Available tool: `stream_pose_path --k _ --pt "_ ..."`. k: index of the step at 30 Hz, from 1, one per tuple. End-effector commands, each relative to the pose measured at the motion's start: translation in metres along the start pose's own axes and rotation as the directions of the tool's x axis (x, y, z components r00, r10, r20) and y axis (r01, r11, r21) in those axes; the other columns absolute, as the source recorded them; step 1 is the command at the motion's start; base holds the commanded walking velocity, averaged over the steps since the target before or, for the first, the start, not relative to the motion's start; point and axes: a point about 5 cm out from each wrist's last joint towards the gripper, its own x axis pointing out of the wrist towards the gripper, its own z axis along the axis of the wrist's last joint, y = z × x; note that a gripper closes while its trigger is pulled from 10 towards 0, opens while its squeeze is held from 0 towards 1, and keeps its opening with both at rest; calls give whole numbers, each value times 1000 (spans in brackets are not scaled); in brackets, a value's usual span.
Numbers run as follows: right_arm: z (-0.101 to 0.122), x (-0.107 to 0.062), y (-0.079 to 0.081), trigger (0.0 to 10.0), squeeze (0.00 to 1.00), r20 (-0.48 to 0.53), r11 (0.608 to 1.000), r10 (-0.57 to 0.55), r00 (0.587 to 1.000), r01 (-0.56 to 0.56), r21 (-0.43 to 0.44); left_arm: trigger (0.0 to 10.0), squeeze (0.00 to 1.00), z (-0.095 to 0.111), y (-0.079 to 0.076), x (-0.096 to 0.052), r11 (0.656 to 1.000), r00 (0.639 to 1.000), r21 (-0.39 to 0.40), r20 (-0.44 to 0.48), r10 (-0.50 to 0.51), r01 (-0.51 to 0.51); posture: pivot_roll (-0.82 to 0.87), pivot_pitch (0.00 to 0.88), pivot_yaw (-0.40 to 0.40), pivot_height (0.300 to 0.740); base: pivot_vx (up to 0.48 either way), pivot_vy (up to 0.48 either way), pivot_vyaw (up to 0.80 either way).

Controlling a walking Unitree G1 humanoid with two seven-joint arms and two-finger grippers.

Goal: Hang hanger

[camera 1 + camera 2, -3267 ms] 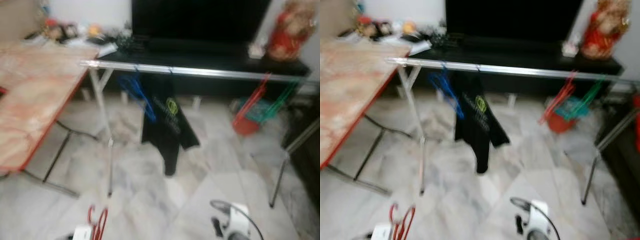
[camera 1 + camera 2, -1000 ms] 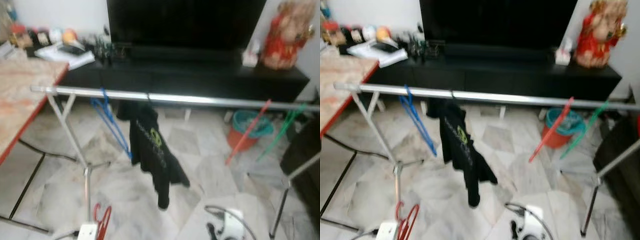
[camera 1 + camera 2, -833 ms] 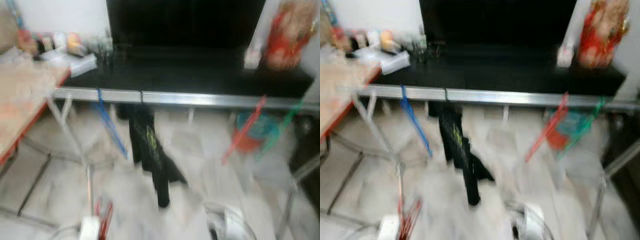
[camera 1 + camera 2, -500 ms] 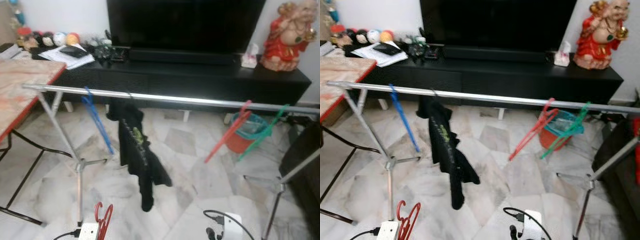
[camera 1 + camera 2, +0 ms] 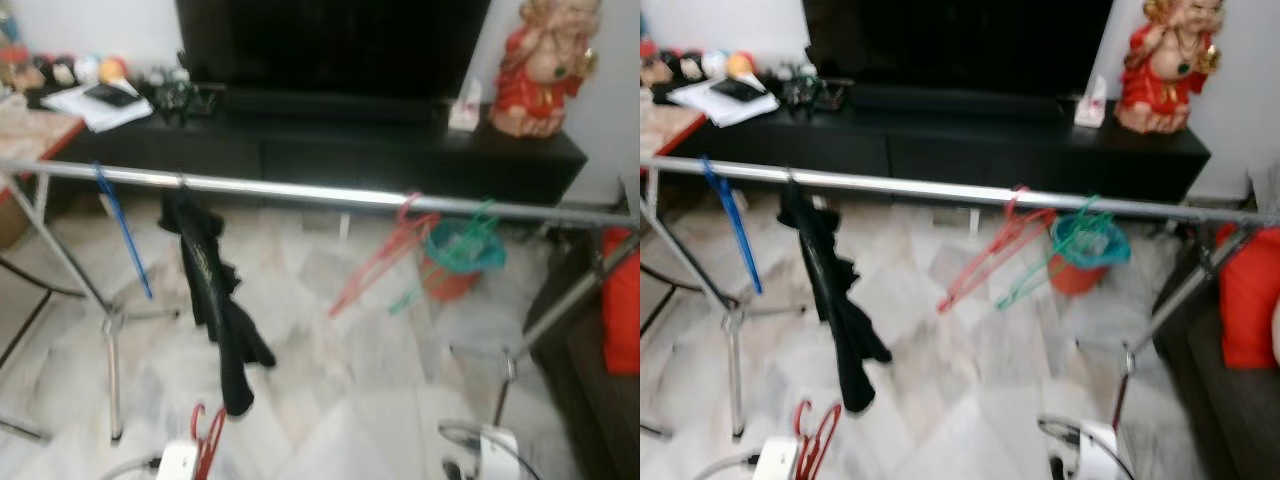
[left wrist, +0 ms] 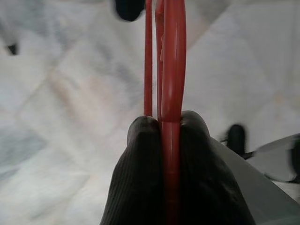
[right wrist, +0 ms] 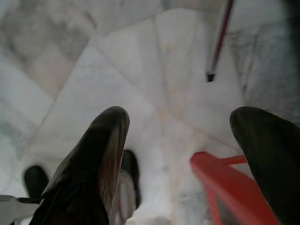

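Head views are given over to a silver clothes rail that is seen stretched across a marble floor, well ahead of and above both grippers. From the rail are hung a blue hanger, a black shirt, a red hanger on the rail and a green hanger just beside it. Behind the rail a low black cabinet is seen, with a dark screen and a red figurine set on it. A teal and orange bin is found on the floor past the green hanger. Low at the near edge, the held red hanger is seen rising from the left arm, well short of the rail and below the shirt's hem. In the left wrist view, the left gripper is shown pressed together on that red hanger, whose bars are pinched between the two black fingers and run straight out beyond the tips over the floor. In the right wrist view, the right gripper is shown spread wide with nothing between its fingers; a red shape of unclear kind lies below one fingertip, and a thin stand leg is seen on the floor farther out.
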Motion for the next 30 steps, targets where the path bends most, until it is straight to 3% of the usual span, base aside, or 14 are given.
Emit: stream_pose_path --k 1,3,7,11,13,14,17,20,26,30 --pt "1 1 8 10000 0 2 1000 17 1000 -17 -2 10000 0 1 7 -1 1000 1000 18 10 24 -24 34 0 -43 740 0 0 0" --pt "-1 0 10 10000 0 1 1000 19 1000 -19 -3 10000 0 6 7 -1 999 999 27 35 25 -26 34 0 -43 740 0 0 0" --pt "-4 0 27 10000 0 3 999 36 999 -36 -10 10000 0 35 13 1 997 982 45 185 47 -56 32 0 -42 740 0 0 0" --pt "-4 0 33 10000 0 4 999 42 999 -42 -13 10000 0 53 14 0 996 960 70 279 38 -60 32 0 -42 740 0 0 0" --pt "-3 0 37 10000 0 4 999 45 999 -45 -16 10000 0 71 12 -2 992 927 113 375 7 -54 32 0 -42 740 0 0 0" --pt "-3 0 37 10000 0 4 999 45 999 -45 -16 10000 0 71 12 -2 992 927 113 375 7 -54 32 0 -42 740 0 0 0" --pt "-2 1 39 10000 0 6 999 47 999 -47 -23 10000 0 86 6 -9 974 877 222 474 -76 -35 32 0 -42 740 0 0 0" --pt "2 2 35 10000 0 9 999 41 999 -41 -23 10000 0 102 9 -16 974 824 220 561 -82 -53 39 0 -42 740 0 0 0" --pt "5 2 24 10000 0 16 999 32 999 -32 -23 10000 0 120 7 -28 971 761 234 638 -118 -45 39 0 -42 740 0 0 0" --pt "6 2 18 10000 0 19 999 25 1000 -25 -21 10000 0 127 -2 -42 945 723 327 660 -206 -29 33 0 -39 740 0 0 0"
